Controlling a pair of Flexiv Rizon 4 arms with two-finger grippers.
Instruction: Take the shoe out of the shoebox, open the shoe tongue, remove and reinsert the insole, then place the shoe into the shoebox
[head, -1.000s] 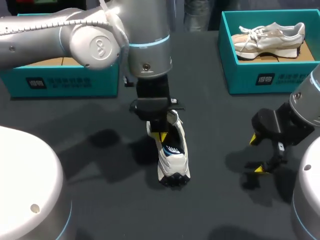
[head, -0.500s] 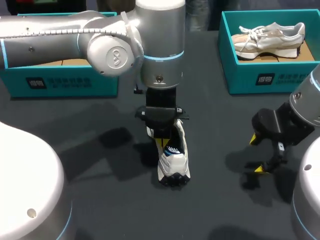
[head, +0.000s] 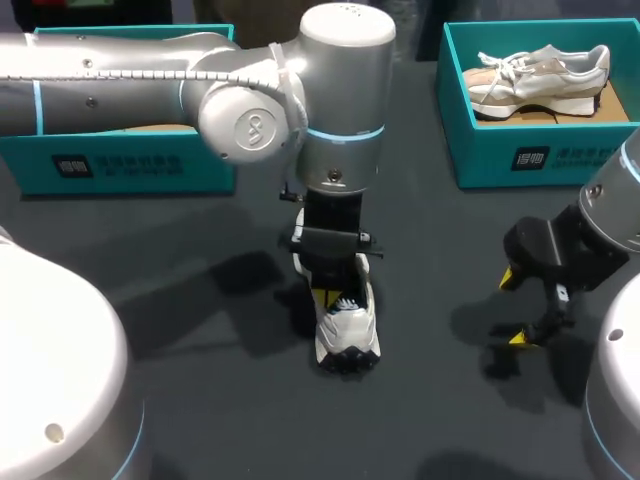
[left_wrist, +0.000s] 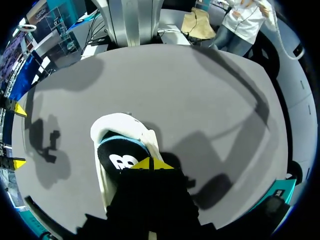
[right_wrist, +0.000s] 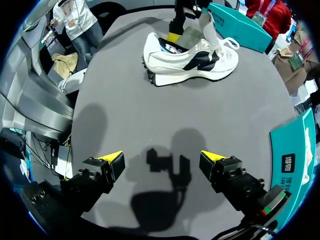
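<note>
The white shoe (head: 347, 330) stands in the middle of the table, heel at 6 o'clock, toe at 12. The left gripper (head: 323, 297) dips into its mouth from above (I cannot tell if it is open or closed). The right gripper (head: 512, 308) hangs wide open at 3 o'clock, well apart. The teal shoebox (head: 150, 165) at 10 o'clock has a black label.

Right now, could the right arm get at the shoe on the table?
Probably yes. The open right gripper hangs beside the shoe, only bare table between. The left gripper sits in the shoe's opening, so just the toe, heel and side look free.
</note>
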